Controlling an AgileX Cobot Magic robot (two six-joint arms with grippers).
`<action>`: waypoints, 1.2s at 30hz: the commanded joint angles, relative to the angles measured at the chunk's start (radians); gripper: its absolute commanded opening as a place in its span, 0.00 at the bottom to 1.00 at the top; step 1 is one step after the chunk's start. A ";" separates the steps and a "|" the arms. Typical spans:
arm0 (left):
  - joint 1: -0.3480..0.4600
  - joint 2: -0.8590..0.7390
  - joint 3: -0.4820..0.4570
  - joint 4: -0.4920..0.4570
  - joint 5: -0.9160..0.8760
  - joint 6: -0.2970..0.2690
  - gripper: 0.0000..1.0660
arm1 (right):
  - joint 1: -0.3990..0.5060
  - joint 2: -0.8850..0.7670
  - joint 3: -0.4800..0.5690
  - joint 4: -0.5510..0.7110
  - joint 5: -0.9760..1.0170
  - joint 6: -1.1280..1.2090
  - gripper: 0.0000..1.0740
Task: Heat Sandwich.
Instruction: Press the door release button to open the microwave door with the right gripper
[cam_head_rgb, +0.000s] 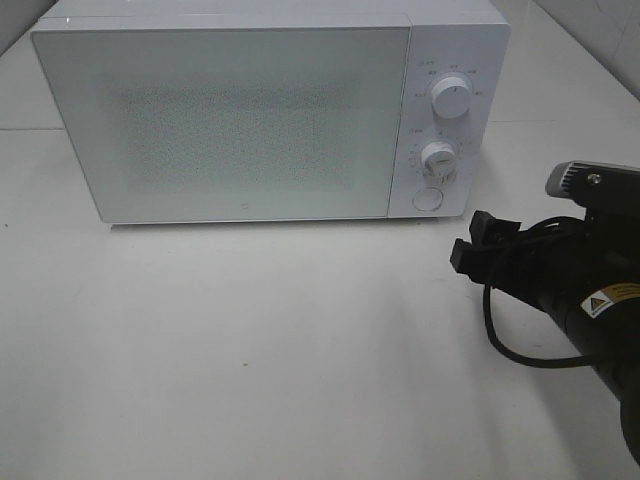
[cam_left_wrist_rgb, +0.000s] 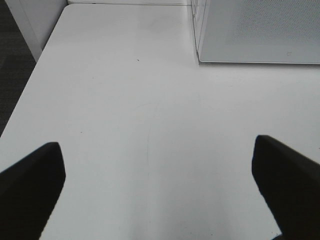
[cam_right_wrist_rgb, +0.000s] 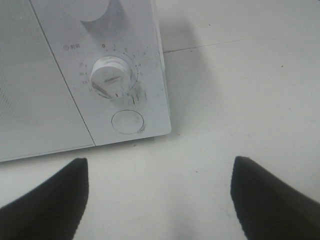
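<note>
Near the microwave (cam_head_rgb: 220, 120) control-panel corner, right hand (cam_head_rgb: 472, 240) released, left hand (cam_left_wrist_rgb: 157, 190) released above table (cam_left_wrist_rgb: 125, 100) near its edge

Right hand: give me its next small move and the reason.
Probably ease the right hand forward to the lower dial and turn it. The hand is open, just short of the panel; the microwave door is shut, and no sandwich shows on the table, so it may already be inside.
</note>
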 joint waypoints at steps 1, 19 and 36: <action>0.002 -0.029 0.002 -0.001 -0.011 -0.001 0.90 | 0.006 -0.001 0.001 -0.001 -0.016 0.134 0.70; 0.002 -0.029 0.002 -0.001 -0.011 -0.001 0.90 | 0.006 -0.001 0.001 -0.002 -0.003 1.099 0.68; 0.002 -0.029 0.002 -0.001 -0.011 -0.001 0.90 | 0.006 -0.001 0.001 -0.003 0.116 1.397 0.06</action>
